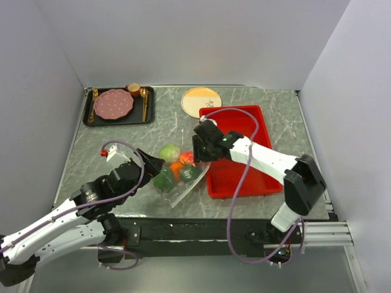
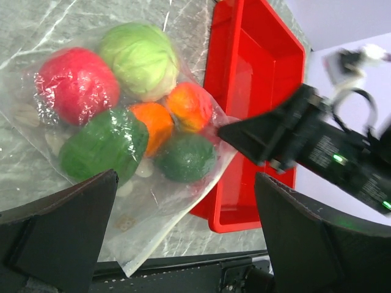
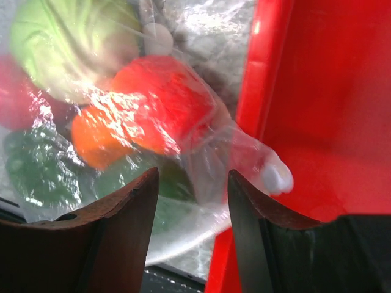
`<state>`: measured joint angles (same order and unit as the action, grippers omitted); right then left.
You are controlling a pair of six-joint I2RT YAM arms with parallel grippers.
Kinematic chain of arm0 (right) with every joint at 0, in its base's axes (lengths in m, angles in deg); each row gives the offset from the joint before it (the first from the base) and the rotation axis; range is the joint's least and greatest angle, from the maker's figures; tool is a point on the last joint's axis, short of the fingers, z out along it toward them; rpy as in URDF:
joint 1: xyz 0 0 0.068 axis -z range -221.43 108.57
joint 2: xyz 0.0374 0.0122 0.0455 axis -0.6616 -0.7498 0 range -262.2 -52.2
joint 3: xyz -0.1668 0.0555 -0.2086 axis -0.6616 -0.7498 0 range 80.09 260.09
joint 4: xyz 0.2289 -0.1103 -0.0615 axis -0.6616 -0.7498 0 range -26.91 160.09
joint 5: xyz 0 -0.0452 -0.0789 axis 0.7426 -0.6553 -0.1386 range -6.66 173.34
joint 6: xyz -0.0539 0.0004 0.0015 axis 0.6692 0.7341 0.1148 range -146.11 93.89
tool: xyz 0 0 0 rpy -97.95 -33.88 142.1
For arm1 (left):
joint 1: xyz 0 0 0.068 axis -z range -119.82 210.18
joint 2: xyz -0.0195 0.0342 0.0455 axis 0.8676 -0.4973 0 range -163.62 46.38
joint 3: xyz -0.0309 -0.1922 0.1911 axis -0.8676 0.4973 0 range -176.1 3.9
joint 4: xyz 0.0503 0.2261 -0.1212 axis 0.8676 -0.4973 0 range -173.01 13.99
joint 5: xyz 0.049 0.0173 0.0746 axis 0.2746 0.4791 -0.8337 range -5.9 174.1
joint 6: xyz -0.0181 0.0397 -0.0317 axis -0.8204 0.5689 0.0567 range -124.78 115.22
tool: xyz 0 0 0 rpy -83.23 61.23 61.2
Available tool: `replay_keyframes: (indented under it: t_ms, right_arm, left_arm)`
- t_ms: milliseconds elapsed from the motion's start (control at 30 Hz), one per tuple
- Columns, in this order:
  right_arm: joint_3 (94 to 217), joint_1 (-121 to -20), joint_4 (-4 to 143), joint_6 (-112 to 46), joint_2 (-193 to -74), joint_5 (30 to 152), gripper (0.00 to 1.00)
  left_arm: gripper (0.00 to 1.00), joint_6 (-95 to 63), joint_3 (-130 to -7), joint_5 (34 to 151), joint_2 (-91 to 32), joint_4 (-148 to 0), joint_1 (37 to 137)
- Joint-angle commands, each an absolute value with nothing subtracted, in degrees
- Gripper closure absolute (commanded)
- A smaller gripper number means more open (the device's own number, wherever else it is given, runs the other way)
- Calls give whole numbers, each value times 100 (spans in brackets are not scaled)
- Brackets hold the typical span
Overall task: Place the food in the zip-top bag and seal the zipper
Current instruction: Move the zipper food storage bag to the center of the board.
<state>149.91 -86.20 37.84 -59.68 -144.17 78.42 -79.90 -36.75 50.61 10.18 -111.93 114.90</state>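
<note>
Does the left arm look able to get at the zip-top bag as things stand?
Likely yes: the left pincer is open, the zip-top bag lies just ahead, nothing between; the right pincer sits at its far edge.

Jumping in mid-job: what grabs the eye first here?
A clear bag packed with bright food lies mid-table, one edge lapping the rim of the red tray. The left gripper stands open at its near side, the right gripper open at the tray edge.
</note>
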Motion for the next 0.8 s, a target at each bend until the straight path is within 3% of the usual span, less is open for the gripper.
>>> replay_keyframes:
  t_ms: [0,233,600,767]
  right_arm:
    - [15531,-8818,3861,-5925,-15124,7965,44]
    - [16243,-8862,4029,-5864,-16231,8317,44]
    - [17332,-8784,3969,-5372,-16734,8343,43]
    - [18143,-8397,3221,-5292,-17016,7511,43]
  left_arm:
    - [1,-7835,-3873,5141,1123,-10993,11467]
    - [1,-7984,-3873,5062,1360,-11257,11467]
    - [1,-7994,-3776,5106,1457,-11240,11467]
    - [1,-7774,-3908,5264,1097,-11108,11467]
